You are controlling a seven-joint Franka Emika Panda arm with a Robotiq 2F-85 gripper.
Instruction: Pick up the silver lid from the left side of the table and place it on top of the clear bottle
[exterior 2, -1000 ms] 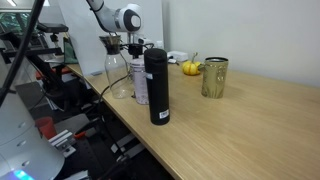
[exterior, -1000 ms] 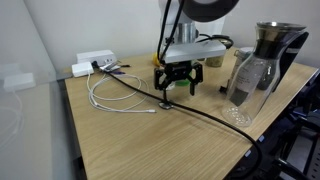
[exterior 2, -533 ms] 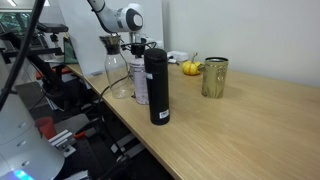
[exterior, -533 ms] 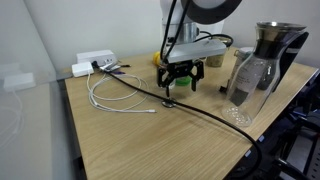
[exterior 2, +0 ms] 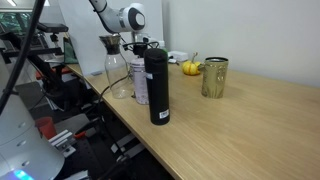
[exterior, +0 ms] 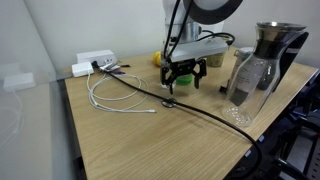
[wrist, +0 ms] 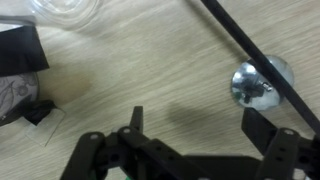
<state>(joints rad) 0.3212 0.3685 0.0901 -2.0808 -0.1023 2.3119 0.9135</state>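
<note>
I am hovering the gripper (wrist: 193, 118) low over the wooden table (exterior: 130, 140), its jaws standing wide apart and gripping nothing. The silver lid (wrist: 255, 88) is lying flat on the tabletop just beyond one fingertip in the wrist view, outside the jaws, with a black cable (wrist: 235, 38) crossing over its edge. The clear bottle (exterior: 243, 85) is standing upright well apart from the lid, just in front of a white patterned tin
</note>
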